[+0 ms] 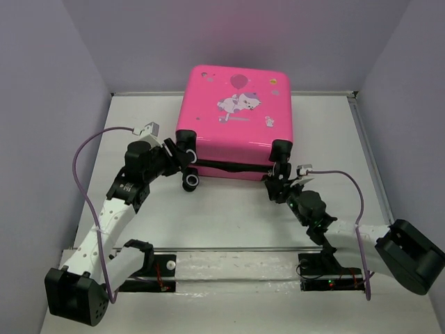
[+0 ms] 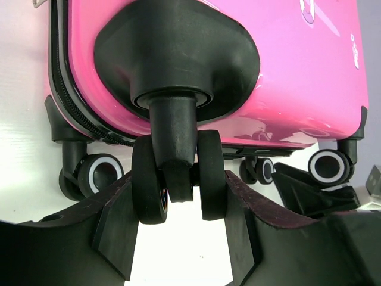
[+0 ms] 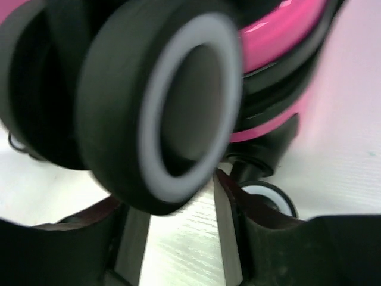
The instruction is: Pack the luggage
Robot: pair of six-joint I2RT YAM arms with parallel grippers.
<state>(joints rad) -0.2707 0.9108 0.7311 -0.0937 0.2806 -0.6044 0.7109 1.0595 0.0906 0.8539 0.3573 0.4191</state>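
the pink suitcase (image 1: pixel 236 104) lies shut and flat at twelve o'clock on the table (image 1: pixel 229 223), wheels facing six. the left gripper (image 2: pixel 178 186) pinches the seven o'clock caster (image 2: pixel 149 179). the right gripper (image 3: pixel 172 196) is spread just below the five o'clock caster (image 3: pixel 161 107), gripping nothing. packing looks nearly done. next, the right likely needs to centre on its wheel before the case is moved.

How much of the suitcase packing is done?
Done: the luggage lies flat, lid down, picture side up. In hand: the left gripper pinches a caster wheel; the right gripper sits open by a second wheel. Left: I cannot tell whether it is fully zipped.
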